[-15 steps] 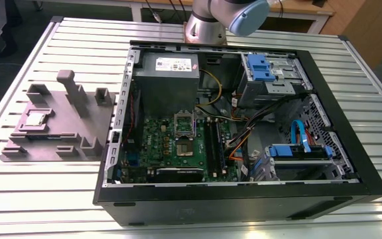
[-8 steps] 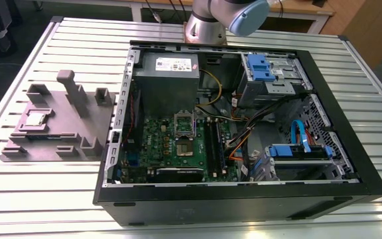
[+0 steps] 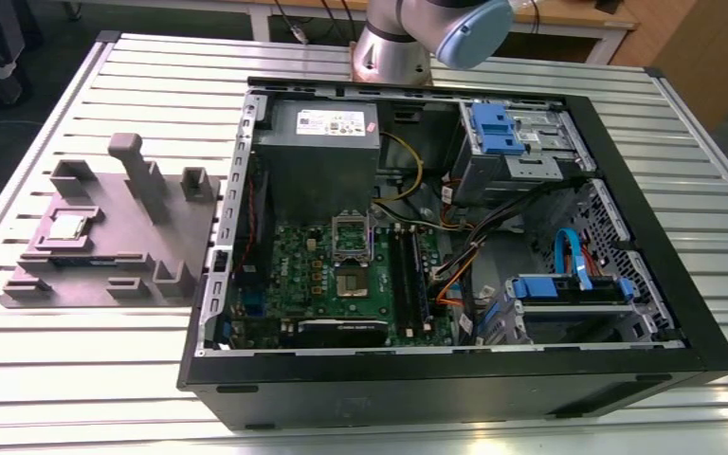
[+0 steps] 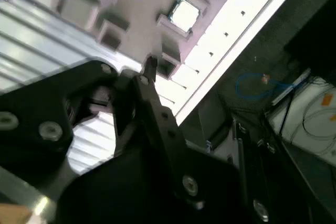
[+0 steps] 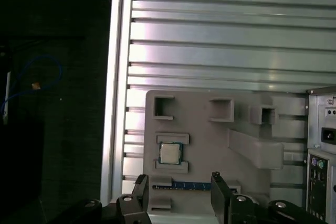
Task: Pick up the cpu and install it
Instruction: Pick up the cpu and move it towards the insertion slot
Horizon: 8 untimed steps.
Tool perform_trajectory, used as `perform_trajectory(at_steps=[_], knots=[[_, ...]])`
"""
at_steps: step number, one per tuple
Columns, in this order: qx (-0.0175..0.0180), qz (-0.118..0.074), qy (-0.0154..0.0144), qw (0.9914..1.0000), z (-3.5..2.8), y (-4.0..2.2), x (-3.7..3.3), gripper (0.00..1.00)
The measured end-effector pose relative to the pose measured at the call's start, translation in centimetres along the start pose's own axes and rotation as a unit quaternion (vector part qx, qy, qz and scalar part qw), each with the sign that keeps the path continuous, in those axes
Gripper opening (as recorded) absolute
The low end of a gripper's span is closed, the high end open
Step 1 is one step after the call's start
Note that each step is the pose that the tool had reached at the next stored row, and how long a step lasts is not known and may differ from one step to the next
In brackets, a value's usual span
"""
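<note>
Pincer (image 5: 178, 190) part open, empty. In the first wrist view the fingers (image 5: 140, 186) stand much further apart than the cpu is broad. It hangs above the grey fixture (image 5: 207, 148), touching nothing.

Cpu (image 5: 169, 153) lies flat, metal top up, in its pocket on the fixture, bracketed by two raised ribs (image 5: 172, 139). It is well below the tips, apart from them. A blue-edged stick (image 5: 184, 185) lies in a slot closer to the tips than the cpu.

Exterior view: fixture (image 3: 118, 232) at the frame's left-centre on the slatted table (image 3: 86, 379), cpu (image 3: 67, 226) on its left part. Open case (image 3: 465, 374) takes up centre and right. Socket (image 3: 354, 280) mid-board, well apart from the cpu.

Risks (judgement):
- Tips not centred on the cpu: a finger lands on a rib or the stick.
- Chip thin: a shallow or skewed grip lets it tilt or slip.
- Set down tilted or mis-rotated in the socket: contacts bend.
</note>
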<state>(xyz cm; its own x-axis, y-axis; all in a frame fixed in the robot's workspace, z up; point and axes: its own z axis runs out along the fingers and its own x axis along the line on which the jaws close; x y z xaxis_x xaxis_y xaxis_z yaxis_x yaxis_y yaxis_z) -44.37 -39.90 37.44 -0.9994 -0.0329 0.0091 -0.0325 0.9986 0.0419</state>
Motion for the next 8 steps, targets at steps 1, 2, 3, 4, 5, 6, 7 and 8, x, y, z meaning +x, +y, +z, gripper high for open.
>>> perform_trajectory(at_steps=[1,2,3,4,5,6,7,8], knots=[[0.0000,0.000,0.0001,1.00000,0.18,0.00,0.08,0.59],[0.0000,0.000,0.0002,1.00000,0.36,0.00,0.17,0.59],[0.0000,0.000,0.0003,1.00000,0.54,-0.01,0.27,0.59],[0.0000,0.001,0.0005,1.00000,0.70,-0.01,0.36,0.59],[0.0000,0.001,0.0006,1.00000,0.86,-0.02,0.41,0.59],[0.0000,0.000,0.0007,1.00000,1.00,-0.03,0.42,0.59],[0.0000,0.000,0.0007,1.00000,1.14,-0.03,0.43,0.59],[0.0000,0.001,0.0007,1.00000,1.30,-0.04,0.43,0.59]])
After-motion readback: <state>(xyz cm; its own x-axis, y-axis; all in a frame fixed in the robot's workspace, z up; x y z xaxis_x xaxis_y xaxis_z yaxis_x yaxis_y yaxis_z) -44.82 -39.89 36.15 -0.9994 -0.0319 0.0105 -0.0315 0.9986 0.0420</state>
